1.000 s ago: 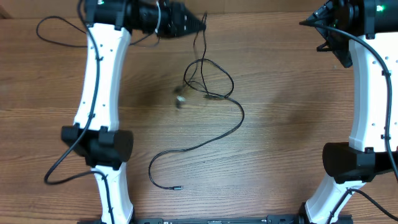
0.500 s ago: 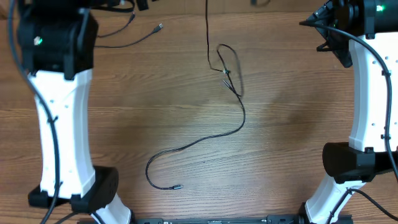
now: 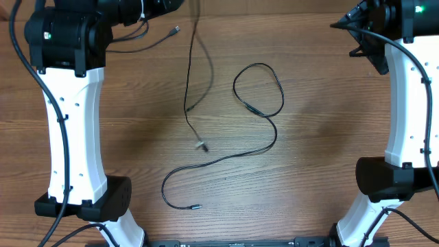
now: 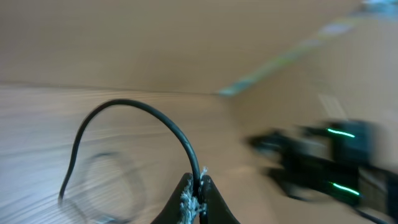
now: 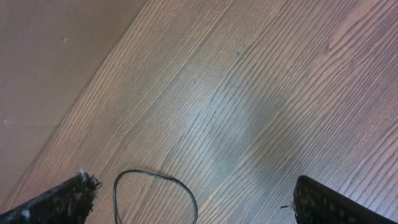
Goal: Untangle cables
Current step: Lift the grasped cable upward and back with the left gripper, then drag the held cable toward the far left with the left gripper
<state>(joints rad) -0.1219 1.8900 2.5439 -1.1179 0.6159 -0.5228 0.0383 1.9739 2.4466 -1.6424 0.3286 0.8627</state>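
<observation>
While the left gripper (image 4: 194, 188) is clamped on the held cable (image 3: 188, 89), that cord trails toward the middle of the table (image 3: 309, 151). Looped cable (image 3: 260, 92) lies flat to its right, apart. Right gripper (image 5: 193, 186) fingers stand wide apart, holding nothing.

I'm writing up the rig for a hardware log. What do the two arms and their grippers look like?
The left arm and right arm have white shell links between chunky black joint housings, each with a small green light. Black wiring runs along the white links. The left gripper and right gripper have black fingers with whitish fuzz at the tips.
</observation>
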